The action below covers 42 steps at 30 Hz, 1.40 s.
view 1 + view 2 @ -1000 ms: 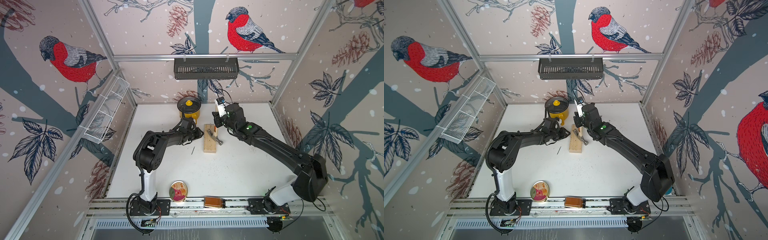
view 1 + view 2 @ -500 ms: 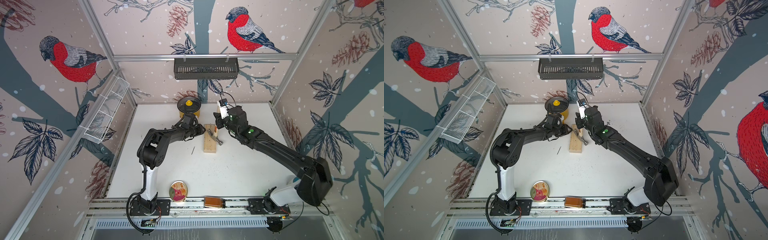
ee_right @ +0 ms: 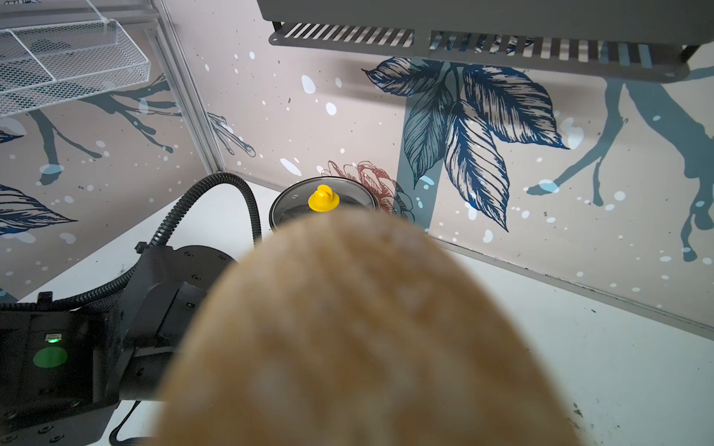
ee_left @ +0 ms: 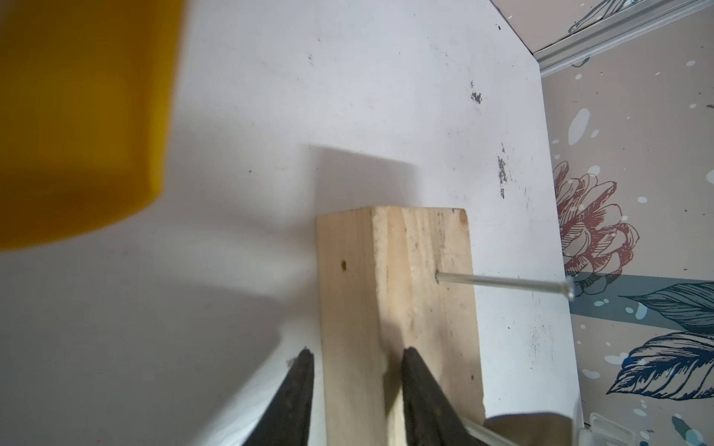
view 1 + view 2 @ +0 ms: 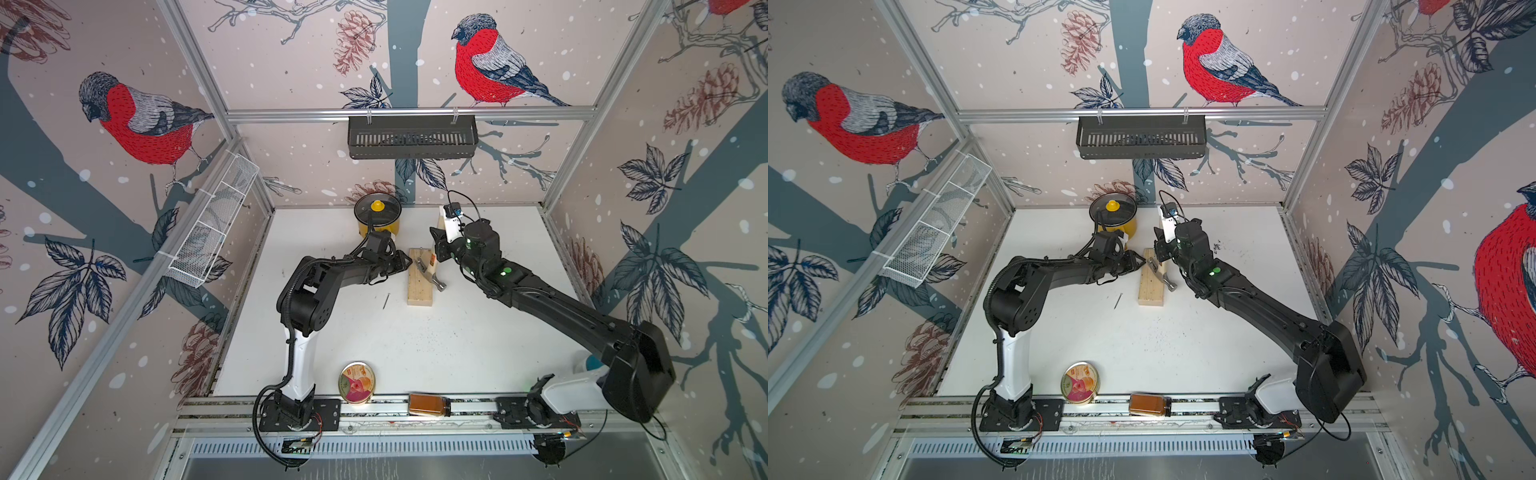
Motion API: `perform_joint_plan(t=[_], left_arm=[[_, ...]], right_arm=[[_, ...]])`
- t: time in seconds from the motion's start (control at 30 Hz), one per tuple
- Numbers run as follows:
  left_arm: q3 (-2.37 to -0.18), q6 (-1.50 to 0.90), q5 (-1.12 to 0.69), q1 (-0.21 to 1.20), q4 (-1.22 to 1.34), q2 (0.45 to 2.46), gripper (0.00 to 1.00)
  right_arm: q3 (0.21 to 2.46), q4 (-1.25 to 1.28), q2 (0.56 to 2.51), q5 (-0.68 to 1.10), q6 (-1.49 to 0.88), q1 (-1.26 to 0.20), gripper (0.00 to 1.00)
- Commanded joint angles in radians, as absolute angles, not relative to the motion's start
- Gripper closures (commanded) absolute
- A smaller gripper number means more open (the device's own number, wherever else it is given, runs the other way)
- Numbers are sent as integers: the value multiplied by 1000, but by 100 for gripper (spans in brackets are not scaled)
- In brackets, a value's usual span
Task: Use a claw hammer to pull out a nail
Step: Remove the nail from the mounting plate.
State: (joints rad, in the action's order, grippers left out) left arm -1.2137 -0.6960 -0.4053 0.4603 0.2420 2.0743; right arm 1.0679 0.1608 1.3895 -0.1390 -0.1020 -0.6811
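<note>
Claw hammer (image 5: 432, 270) lies with its grey head across the middle of the wooden block (image 5: 419, 291), handle rising steeply toward the back. The right gripper (image 5: 440, 251) is clenched on that handle just above the orange label. Gripping there leaves the long pale end free as a lever, and its blurred butt fills the right wrist view. A nail (image 4: 502, 284) stands out of the block's top face near its far end. Whether the claw has hooked any nail cannot be made out.

The left gripper (image 4: 357, 351) reaches in from the side, probably to steady the block. Its jaws stand part-way apart astride the long edge, one of the fingers (image 4: 297, 397) beside the side face. Whether they pinch the wood I cannot tell.

A loose nail (image 5: 386, 300) lies just beside the block on the white table (image 5: 415, 345), and a lidded yellow pot (image 5: 377, 220) sits near the back wall. A round tin (image 5: 356, 381) and a brown jar (image 5: 428, 405) rest at the front rail. Bullfinch-printed walls carry a black slotted shelf (image 5: 411, 137) and a white wire basket (image 5: 212, 224).
</note>
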Motion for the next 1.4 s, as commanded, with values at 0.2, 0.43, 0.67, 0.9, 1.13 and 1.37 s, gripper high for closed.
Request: perform_joint_plan(t=[0.2,0.43,0.67,0.9,1.13,1.37], left_arm=[[-1166,-701,-402,460,193,2063,62],[-1149,-701,-402,458,200,2059,62],[-1134,-701,-406,460,209,2051,62],[-1116,-702,-411,459,218,2046,63],[-1102,-700,-412,459,221,2040,63],[-1093,-699,-412,460,219,2035,63]], right_arm=[[973,227,1332,-100,-146,-686,100],[929,244,1305,-101,-153,-687,100],[896,257,1288,-99,-161,-691,100],[863,277,1262,-105,-166,-695,100],[817,311,1222,-109,-173,-696,100],[766,357,1184,-111,-181,-696,100]])
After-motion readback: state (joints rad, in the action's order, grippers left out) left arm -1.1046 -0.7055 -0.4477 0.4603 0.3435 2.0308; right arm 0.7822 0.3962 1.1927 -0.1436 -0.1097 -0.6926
